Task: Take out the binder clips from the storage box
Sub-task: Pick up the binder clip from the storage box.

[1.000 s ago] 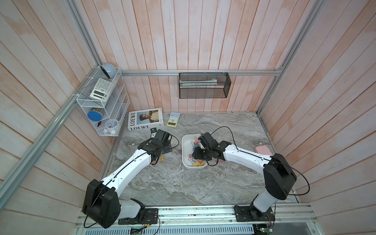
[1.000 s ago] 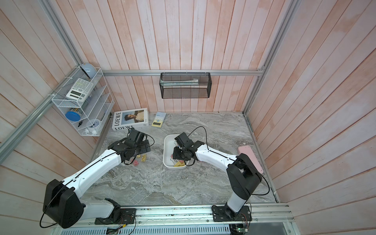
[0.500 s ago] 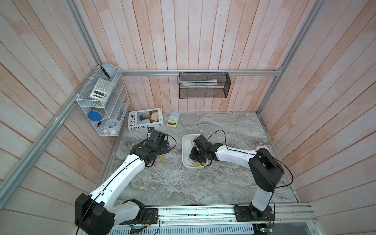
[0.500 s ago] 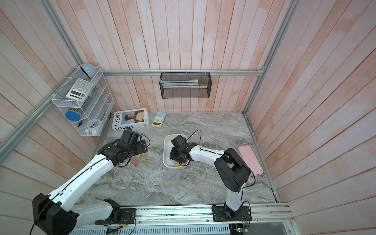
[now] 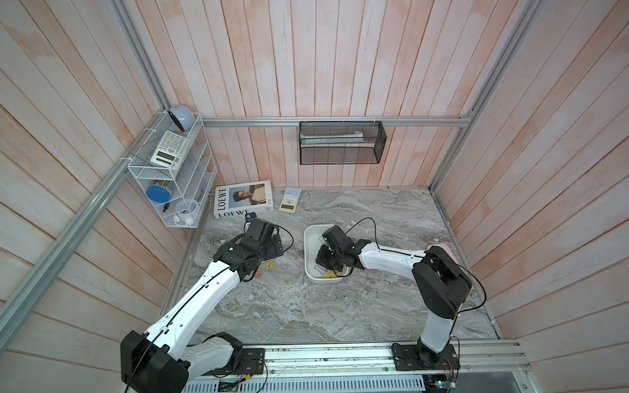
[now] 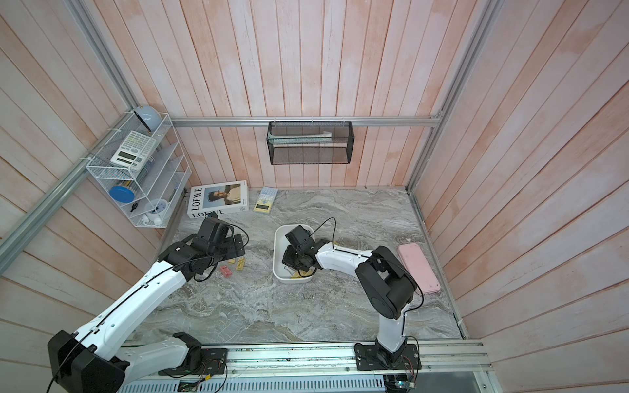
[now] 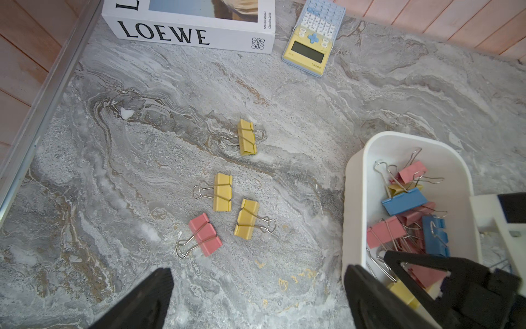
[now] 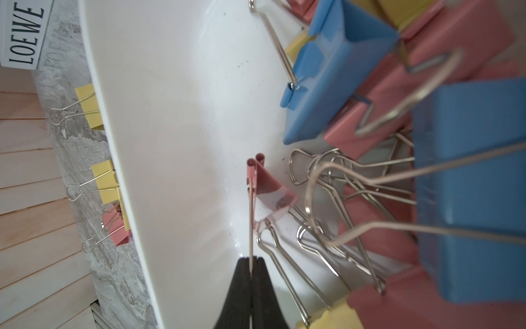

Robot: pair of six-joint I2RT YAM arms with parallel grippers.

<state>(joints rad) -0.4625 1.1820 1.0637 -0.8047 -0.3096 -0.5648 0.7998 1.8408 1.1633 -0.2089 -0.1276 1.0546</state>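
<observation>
- Lettering on the far-left book (image 7: 193,37): "LOEWE".
- My right gripper (image 8: 251,259) pinches a pink clip (image 8: 269,193) by its wire handle, inside the storage box (image 8: 176,136).
- My left gripper (image 7: 257,275) gapes wide over four binder clips (image 7: 222,192) lying left of it.

In both top views you're looking down from high above the storage box (image 5: 310,250); only the right wrist camera is viewing it close up.
</observation>
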